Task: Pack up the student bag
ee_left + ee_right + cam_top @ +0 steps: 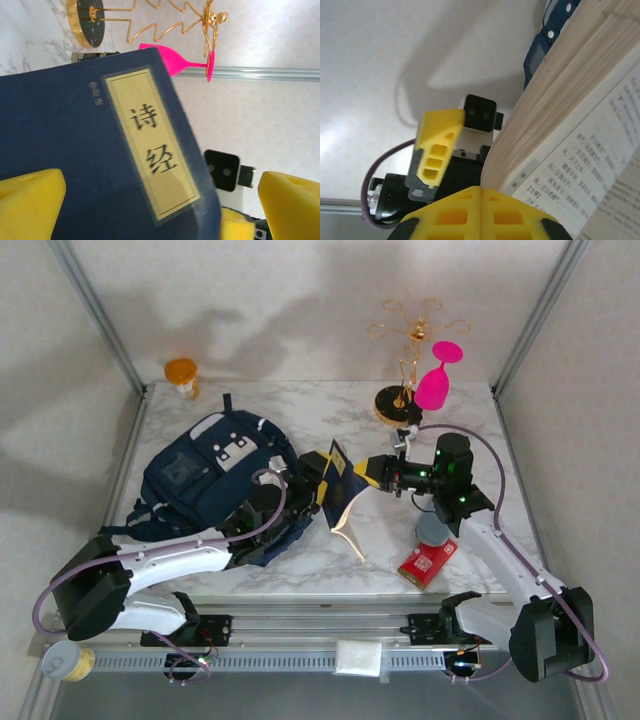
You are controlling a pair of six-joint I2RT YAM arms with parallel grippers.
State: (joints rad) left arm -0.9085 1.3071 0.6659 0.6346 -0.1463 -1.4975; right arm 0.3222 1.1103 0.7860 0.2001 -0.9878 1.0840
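Observation:
The student bag (200, 478), navy with white patches, lies on the left of the marble table; a corner of the bag (545, 42) also shows in the right wrist view. A dark-blue book (338, 490) with a cream title label (150, 145) hangs open above the table beside the bag, its pages (580, 115) fanned. My right gripper (364, 473) is shut on the book's page edge, yellow fingers (450, 215) pressed together. My left gripper (312, 483) stands open at the book's cover, its yellow fingers (30, 200) spread wide on either side, not pinching it.
A gold wire stand (405, 340) with a pink glass (437, 380) is at the back right. An orange cup (182, 373) sits at the back left corner. A red box (428, 562) lies by the right arm near the front edge.

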